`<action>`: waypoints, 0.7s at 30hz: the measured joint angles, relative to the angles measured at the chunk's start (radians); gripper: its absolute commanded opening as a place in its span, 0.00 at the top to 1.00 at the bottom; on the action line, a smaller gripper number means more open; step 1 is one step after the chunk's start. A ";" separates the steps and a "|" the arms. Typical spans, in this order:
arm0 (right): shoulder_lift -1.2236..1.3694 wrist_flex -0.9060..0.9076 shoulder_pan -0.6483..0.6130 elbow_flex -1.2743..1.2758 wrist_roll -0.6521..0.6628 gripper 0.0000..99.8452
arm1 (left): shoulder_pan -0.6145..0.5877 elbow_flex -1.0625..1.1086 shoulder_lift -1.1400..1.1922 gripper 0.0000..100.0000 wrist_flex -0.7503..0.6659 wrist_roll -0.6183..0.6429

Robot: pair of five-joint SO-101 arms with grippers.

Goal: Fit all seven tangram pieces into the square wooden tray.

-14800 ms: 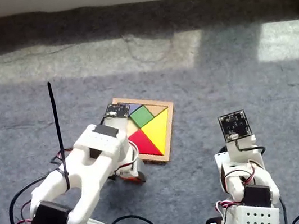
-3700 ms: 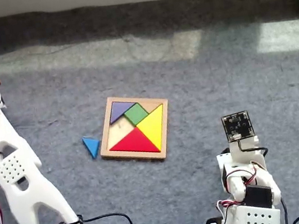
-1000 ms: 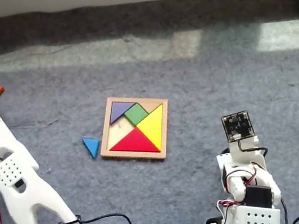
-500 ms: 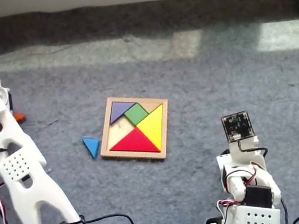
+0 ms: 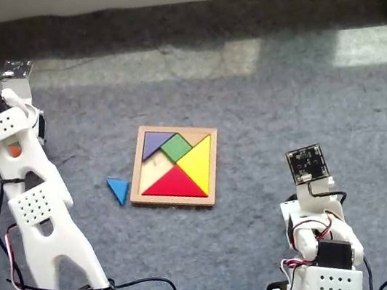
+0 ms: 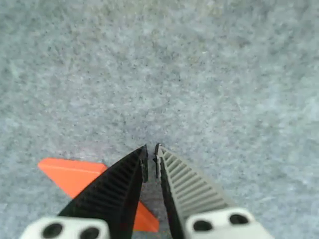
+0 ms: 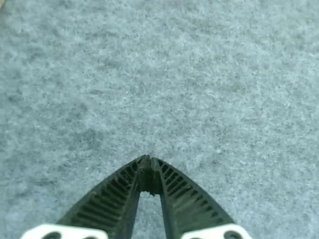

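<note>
The left gripper is hovering over the orange triangle, well apart from the tray, fingers pressed together, so next they are needing to spread and pinch it.

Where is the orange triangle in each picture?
High view: the orange triangle peeks through a gap in the left arm, far left of the wooden tray.
Left wrist view: the triangle lies on the grey carpet, partly behind the black finger of the left gripper.
Right wrist view: the right gripper hangs over grey carpet, across the tray from it.
Shared landmark: the grey carpet.
</note>
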 measured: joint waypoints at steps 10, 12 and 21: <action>0.000 0.000 0.000 0.000 0.000 0.99 | 0.051 0.379 -0.336 0.94 0.005 0.031; 0.000 0.000 0.000 0.000 0.000 0.99 | 0.074 0.523 -0.448 0.94 0.005 0.031; 0.000 0.000 0.000 0.000 0.000 0.99 | 0.192 1.111 -0.937 0.94 0.005 0.031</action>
